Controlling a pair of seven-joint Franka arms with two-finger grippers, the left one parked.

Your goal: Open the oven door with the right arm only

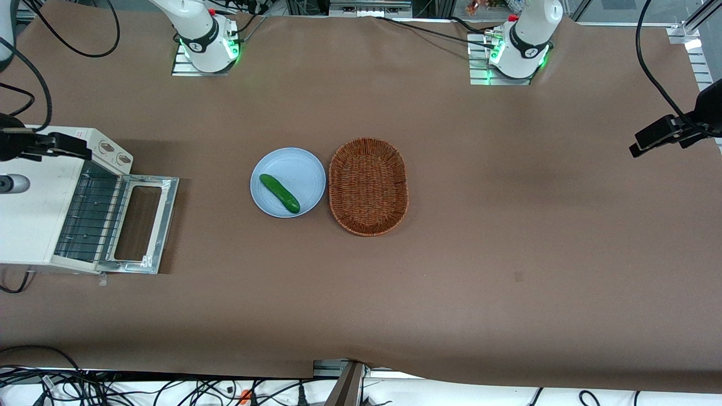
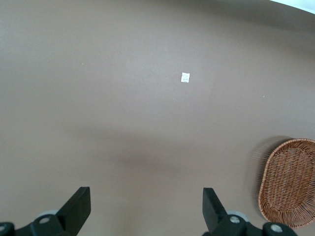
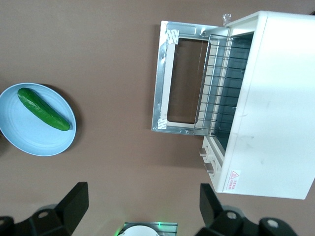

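Note:
The cream-white toaster oven stands at the working arm's end of the table. Its oven door is swung fully down and lies flat on the table in front of the oven, bare metal inner frame up. The wire rack shows in the open cavity. The door's handle is hidden under it. The right wrist view looks down on the open door and the oven. My right gripper hangs high above the oven. It is open, empty and touches nothing.
A light blue plate with a green cucumber sits mid-table, also in the right wrist view. A brown wicker basket lies beside it toward the parked arm's end. The two knobs face the middle of the table.

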